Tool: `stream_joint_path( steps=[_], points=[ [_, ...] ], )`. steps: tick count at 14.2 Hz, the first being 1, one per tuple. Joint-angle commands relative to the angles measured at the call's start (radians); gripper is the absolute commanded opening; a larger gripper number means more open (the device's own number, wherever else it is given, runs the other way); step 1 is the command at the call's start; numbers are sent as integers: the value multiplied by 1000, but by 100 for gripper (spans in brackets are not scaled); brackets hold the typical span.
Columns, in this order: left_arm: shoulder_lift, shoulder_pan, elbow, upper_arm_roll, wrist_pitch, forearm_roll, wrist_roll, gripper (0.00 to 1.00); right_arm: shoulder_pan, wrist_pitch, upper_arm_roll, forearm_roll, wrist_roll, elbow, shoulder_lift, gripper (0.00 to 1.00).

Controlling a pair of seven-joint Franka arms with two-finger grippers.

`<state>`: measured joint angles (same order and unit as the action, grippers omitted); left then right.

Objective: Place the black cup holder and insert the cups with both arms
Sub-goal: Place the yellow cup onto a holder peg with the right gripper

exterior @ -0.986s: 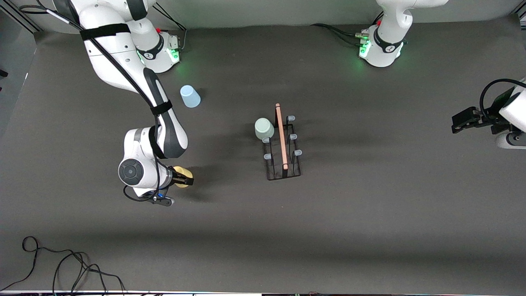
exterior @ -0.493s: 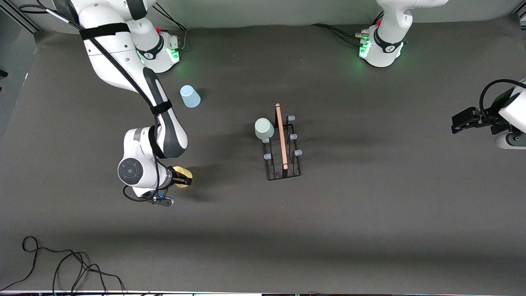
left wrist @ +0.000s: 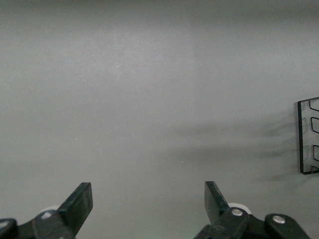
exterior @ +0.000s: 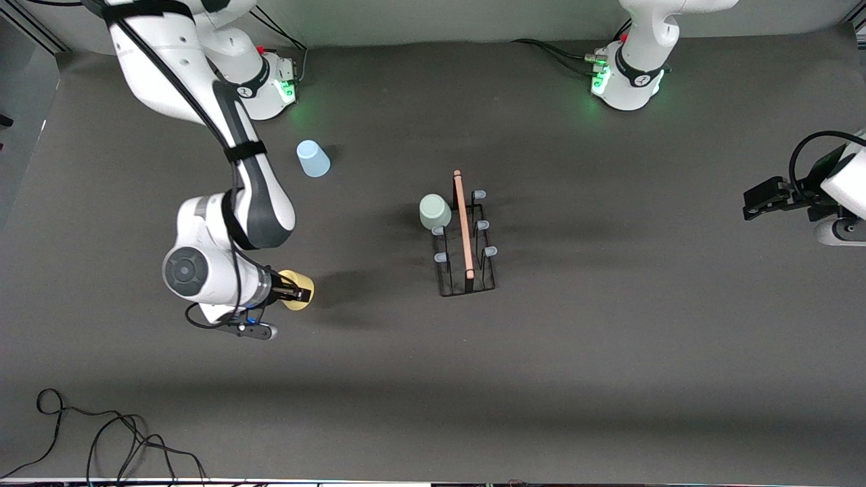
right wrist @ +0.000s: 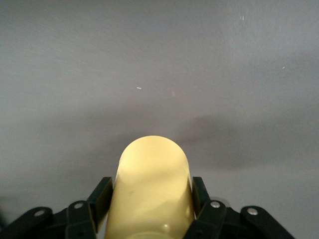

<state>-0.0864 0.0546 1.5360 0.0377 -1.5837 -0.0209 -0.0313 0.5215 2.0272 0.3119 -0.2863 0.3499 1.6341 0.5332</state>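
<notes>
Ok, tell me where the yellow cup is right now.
The yellow cup is clamped in the right gripper, toward the right arm's end of the table, over bare mat well clear of the black cup holder.

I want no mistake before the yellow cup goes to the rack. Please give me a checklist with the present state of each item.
1. Right gripper shut on yellow cup: ok.
2. Yellow cup lifted off the table: ok.
3. Black cup holder upright on the table: ok.
4. Free pegs: ok; only the grey-green cup sits on one.
5. Left gripper open, waiting at its arm's end of the table: ok.
6. Blue cup outside the path: ok.
</notes>
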Motion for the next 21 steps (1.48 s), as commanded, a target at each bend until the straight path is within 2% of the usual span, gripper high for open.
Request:
stream_joint_path(
  steps=[1, 3, 6, 10, 13, 19, 21],
  points=[
    [-4, -1, -13, -1, 2, -1, -2, 100, 8, -106, -5, -25, 99, -121, -10, 3],
    [-4, -1, -13, -1, 1, -1, -2, 100, 17, -156, -20, -71, 197, -193, -1, 3],
    [-4, -2, -11, -1, 1, -1, -7, 100, 89, -153, -22, -169, 326, -224, -1, 3],
    [-4, -2, -10, -1, -2, -1, -9, 100, 202, -143, -22, -162, 523, -293, 48, 3],
    [-4, -4, -10, 1, -1, -1, -15, 100, 267, -78, -22, -159, 624, -313, 86, 3],
    [-4, -4, -8, 1, -4, -1, -15, 100, 343, 100, -20, -156, 710, -316, 174, 3],
    [-4, -4, -8, -1, -2, -1, -15, 100, 347, 120, -22, -156, 712, -316, 191, 3]
  ],
)
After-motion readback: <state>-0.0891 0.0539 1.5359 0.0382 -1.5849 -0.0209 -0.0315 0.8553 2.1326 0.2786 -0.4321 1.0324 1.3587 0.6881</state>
